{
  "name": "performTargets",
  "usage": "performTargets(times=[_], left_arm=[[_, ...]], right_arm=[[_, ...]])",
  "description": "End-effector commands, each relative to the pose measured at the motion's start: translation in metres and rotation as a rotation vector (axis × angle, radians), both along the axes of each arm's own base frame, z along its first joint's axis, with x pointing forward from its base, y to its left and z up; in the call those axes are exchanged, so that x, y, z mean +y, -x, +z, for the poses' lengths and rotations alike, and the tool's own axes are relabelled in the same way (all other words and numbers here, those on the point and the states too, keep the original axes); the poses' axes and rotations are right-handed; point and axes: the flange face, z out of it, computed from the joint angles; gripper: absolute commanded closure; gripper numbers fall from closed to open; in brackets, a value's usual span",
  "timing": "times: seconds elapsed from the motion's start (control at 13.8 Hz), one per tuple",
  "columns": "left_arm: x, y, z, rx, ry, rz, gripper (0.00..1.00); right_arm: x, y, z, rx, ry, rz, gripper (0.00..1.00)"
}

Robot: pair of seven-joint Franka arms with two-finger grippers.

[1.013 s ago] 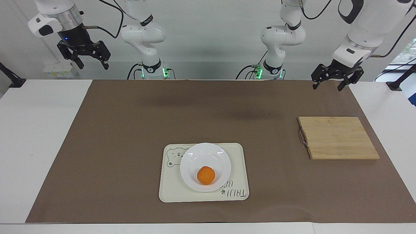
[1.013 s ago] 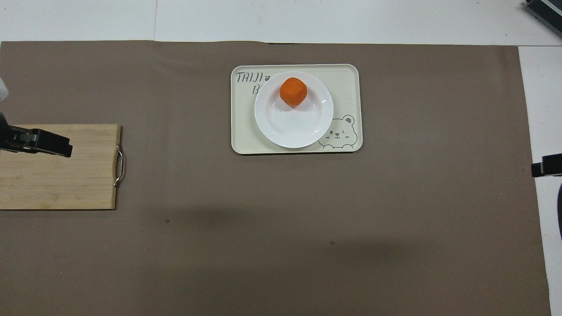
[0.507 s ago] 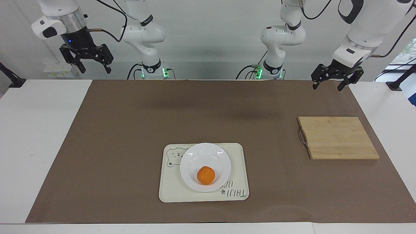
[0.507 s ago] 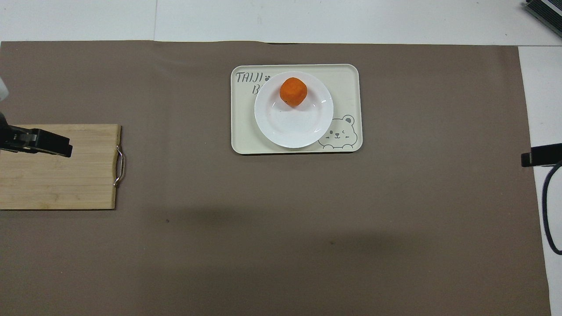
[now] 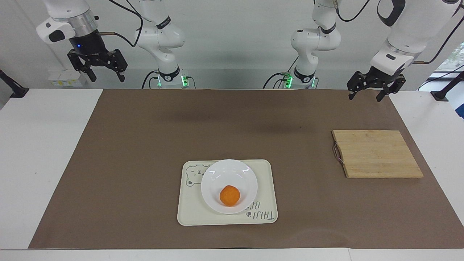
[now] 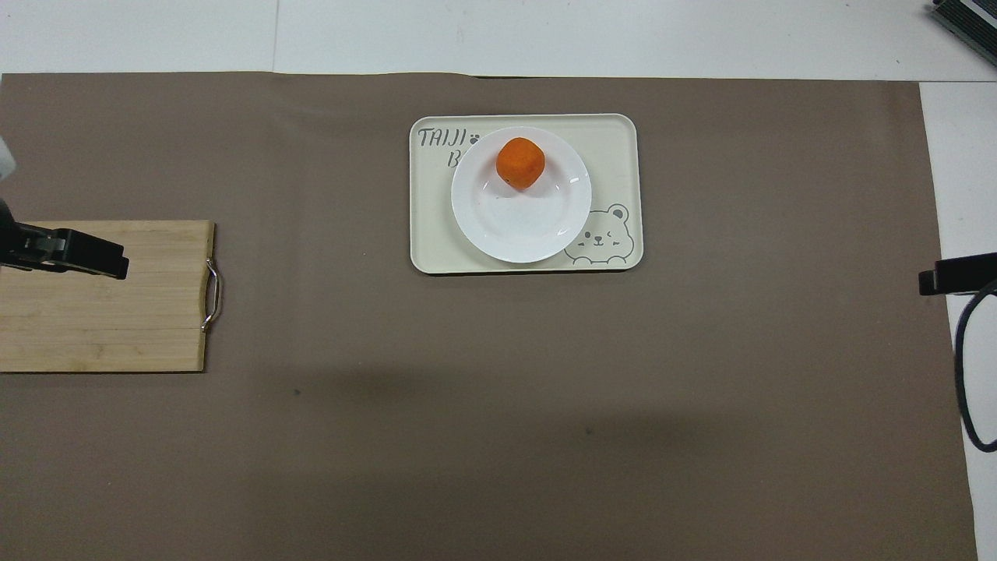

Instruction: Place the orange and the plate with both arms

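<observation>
The orange [image 5: 229,195] [image 6: 520,163] rests in the white plate [image 5: 232,174] [image 6: 522,226], on the part of it farther from the robots. The plate sits on a cream tray [image 5: 264,195] [image 6: 615,156] in the middle of the mat. My left gripper [image 5: 366,94] hangs open and empty in the air at the left arm's end, above the cutting board. My right gripper [image 5: 105,75] hangs open and empty, high at the right arm's end. In the overhead view only one finger [image 6: 86,255] of the left gripper and one finger [image 6: 954,276] of the right gripper show.
A wooden cutting board [image 5: 377,154] [image 6: 101,312] with a metal handle lies on the brown mat [image 5: 145,145] toward the left arm's end. A black cable [image 6: 966,366] hangs at the right arm's end. White table [image 5: 36,145] borders the mat.
The right gripper has shifted a little toward the middle of the table and turned slightly. The left gripper, orange, plate and board have stayed put.
</observation>
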Motion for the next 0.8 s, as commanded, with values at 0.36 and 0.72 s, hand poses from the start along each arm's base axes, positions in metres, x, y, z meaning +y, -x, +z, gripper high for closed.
performTargets(times=[0.36,0.72], left_arm=[[-0.0057,0.0057,0.0004,-0.008,0.004,0.003,0.00],[-0.0066,0.0055,0.0000,-0.010,0.005,0.001,0.00]], right_arm=[[0.0010,-0.0002,-0.0008,-0.002,0.036,-0.016,0.00],[-0.0002,0.0061,-0.0043,0.039,0.029,-0.046,0.00]])
